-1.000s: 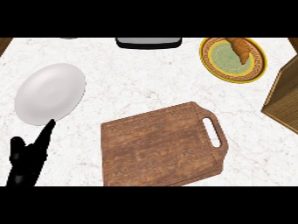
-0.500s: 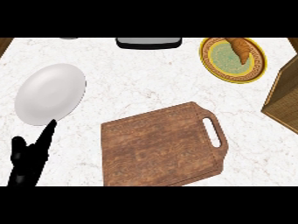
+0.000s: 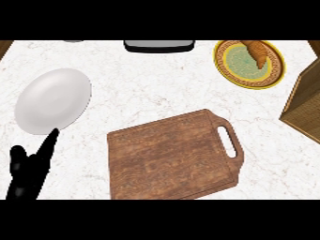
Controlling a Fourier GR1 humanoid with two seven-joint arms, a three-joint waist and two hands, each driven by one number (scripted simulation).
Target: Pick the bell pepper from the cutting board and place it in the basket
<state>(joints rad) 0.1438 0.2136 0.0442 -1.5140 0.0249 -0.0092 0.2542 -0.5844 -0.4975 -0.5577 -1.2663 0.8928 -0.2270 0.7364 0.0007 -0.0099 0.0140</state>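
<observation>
no move since prev | left robot hand (image 3: 25, 173) low-left, fingers straight up, open, empty, near plate (image 3: 53, 100)

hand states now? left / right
Left hand: open, fingers straight, holding nothing, at the lower left near the white plate.
Right hand: not in view.

Cutting board (image 3: 172, 157) centre-front; plate (image 3: 53, 100) left; basket (image 3: 316, 107) right; food plate (image 3: 249, 64) behind, possibly holding croissant (image 3: 256, 52).

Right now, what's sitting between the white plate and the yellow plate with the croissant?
Nothing. In the head view, only bare marble counter runs between the white plate and the yellow plate. The cutting board lies below that line.
</observation>
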